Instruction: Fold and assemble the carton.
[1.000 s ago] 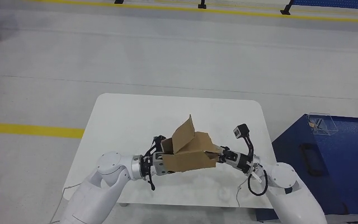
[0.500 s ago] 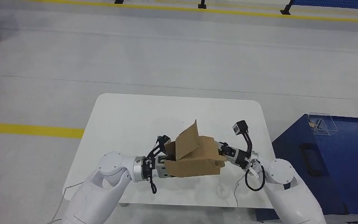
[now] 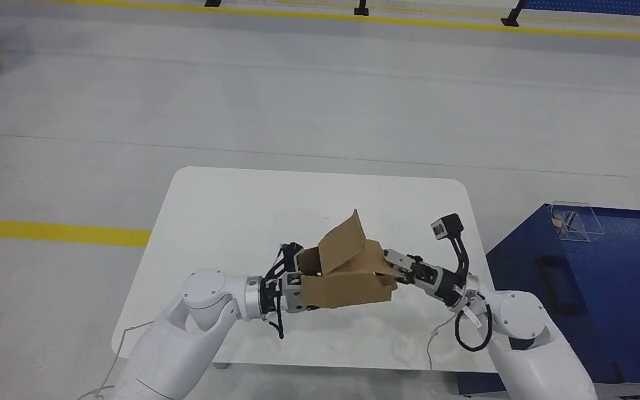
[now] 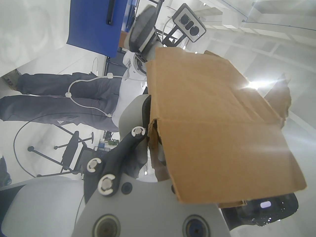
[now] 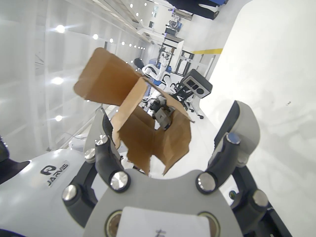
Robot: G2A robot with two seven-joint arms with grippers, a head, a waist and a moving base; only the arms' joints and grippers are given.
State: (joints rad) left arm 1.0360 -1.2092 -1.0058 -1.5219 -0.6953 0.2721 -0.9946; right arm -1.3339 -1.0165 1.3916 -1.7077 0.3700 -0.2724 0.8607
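Brown carton aloft — left gripper clamping it, right gripper fingers spread

From above, the carton, over the middle of the worktop, covers the tips of the left gripper at one end, and a fingertip of the right gripper shows at the other. Its underside is clear of the worktop. The arms hide part of the worktop's front edge.

In the left wrist view a brown panel covers that gripper's far finger, and glare washes out the far flap. In the right wrist view the carton's nearest edge shows just clear of the gripper's own base.

Beyond the worktop's right edge, the blue cabinet is cut off by the picture, and the clear item on it is too small to identify.
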